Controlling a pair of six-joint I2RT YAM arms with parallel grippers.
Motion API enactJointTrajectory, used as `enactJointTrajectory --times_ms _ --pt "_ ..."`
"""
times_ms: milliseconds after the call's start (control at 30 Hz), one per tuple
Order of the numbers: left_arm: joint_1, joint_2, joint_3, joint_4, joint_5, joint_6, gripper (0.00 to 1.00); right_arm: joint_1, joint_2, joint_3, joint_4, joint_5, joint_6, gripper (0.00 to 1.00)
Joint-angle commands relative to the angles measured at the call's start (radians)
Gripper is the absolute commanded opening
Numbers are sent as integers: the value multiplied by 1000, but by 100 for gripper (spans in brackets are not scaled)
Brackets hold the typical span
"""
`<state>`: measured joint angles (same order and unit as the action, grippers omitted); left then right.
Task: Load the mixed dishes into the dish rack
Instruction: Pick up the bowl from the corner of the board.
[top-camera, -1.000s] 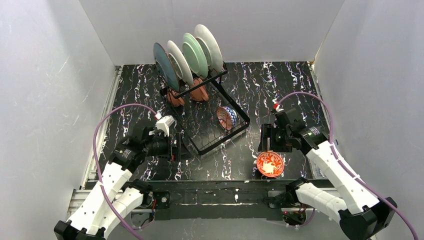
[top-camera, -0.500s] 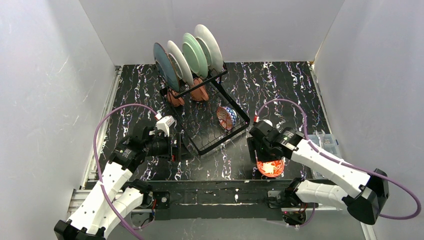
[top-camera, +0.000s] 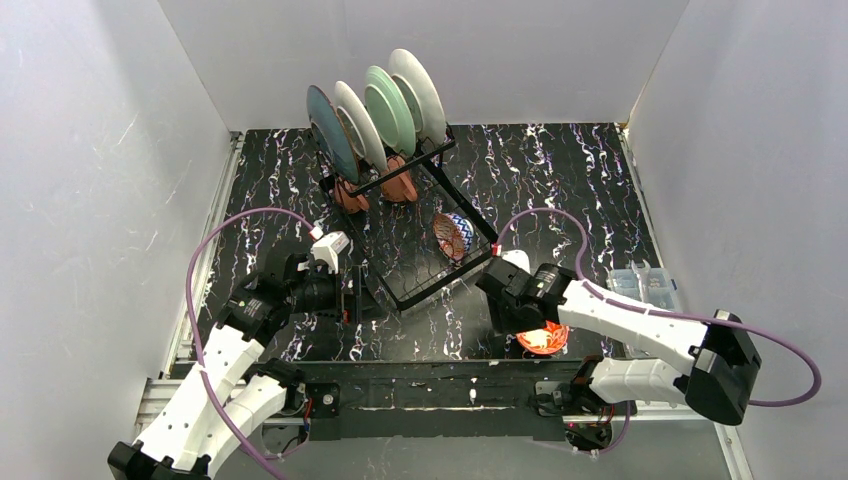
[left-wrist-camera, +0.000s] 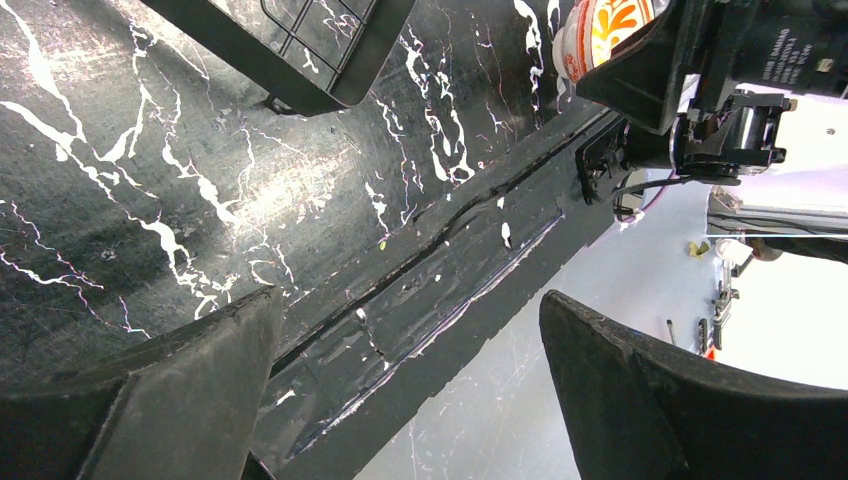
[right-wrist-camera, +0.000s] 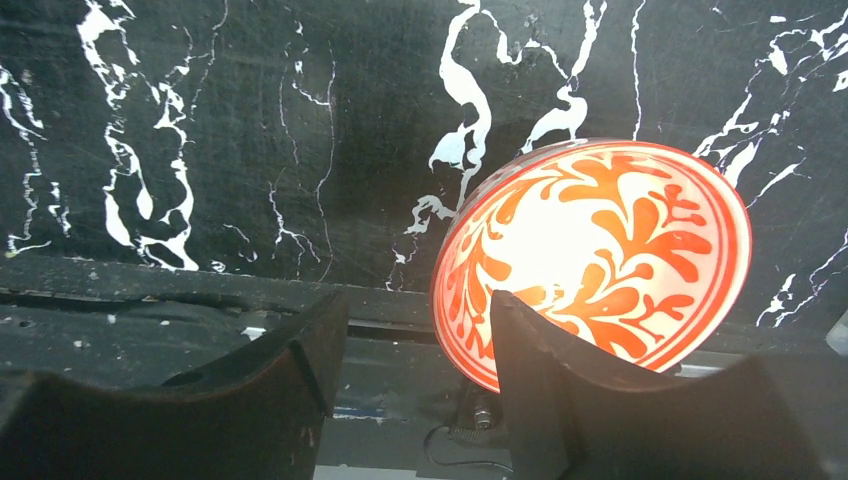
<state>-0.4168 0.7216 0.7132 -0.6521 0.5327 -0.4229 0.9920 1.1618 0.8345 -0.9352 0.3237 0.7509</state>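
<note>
Clearly most dishes already loaded into the dish rack (top-camera: 420, 272), set slantwise on the black marbled table (top-camera: 570, 170); upright in the slots at the far end of the rack, from left to right: a dark teal plate (top-camera: 328, 132), a white plate (top-camera: 357, 122), a pale green plate (top-camera: 386, 105) and one more pale plate (top-camera: 420, 92); just under these plates, at the same end of the rack, a terracotta mug (top-camera: 350, 194) and a second mug (top-camera: 400, 184); on the flat base, against the right side of the rack, a small zigzag bowl (top-camera: 452, 237), leaning on its edge.

Not yet in the rack: the red bowl (top-camera: 542, 338), white inside with a red leaf pattern, on the table to the near right of the rack, close to the front edge and well apart from the rack. Right gripper (right-wrist-camera: 415, 300) down at this bowl, jaws partly apart and straddling the rim on the side toward the rack; one finger in front of the bowl's inside, the other outside with a visible gap to the rim; so not clamped on it; cannot tell if the inner finger touches.

Left gripper (left-wrist-camera: 408, 300) beside the near-left corner of the rack, well above the table, jaws spread wide, nothing between them. Farther right of the rack, beyond the red bowl, a clear plastic box (top-camera: 645, 285).
</note>
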Motion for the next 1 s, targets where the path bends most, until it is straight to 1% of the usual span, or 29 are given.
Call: enactJointTrajectory --times_ms 0,167,333,467,600,733,900,967 --pt "-6 -16 5 -7 18 11 99 28 16 -24 22 52 52 61" --pt "-6 -19 5 -6 18 12 99 43 46 -46 21 74 63 55" --pt "-6 -22 5 -7 20 12 99 51 70 -63 38 82 70 44" --pt "-6 -22 5 -5 20 11 99 55 87 -81 41 92 74 40" --pt "-5 -22 5 -6 20 12 99 61 89 -83 41 97 76 30" --pt "-5 -23 4 -6 17 12 99 62 82 -72 41 94 73 22" --pt "-5 -26 3 -7 14 10 99 63 82 -56 38 101 62 3" --pt "-5 -29 3 -7 13 9 99 65 84 -47 38 98 56 1"
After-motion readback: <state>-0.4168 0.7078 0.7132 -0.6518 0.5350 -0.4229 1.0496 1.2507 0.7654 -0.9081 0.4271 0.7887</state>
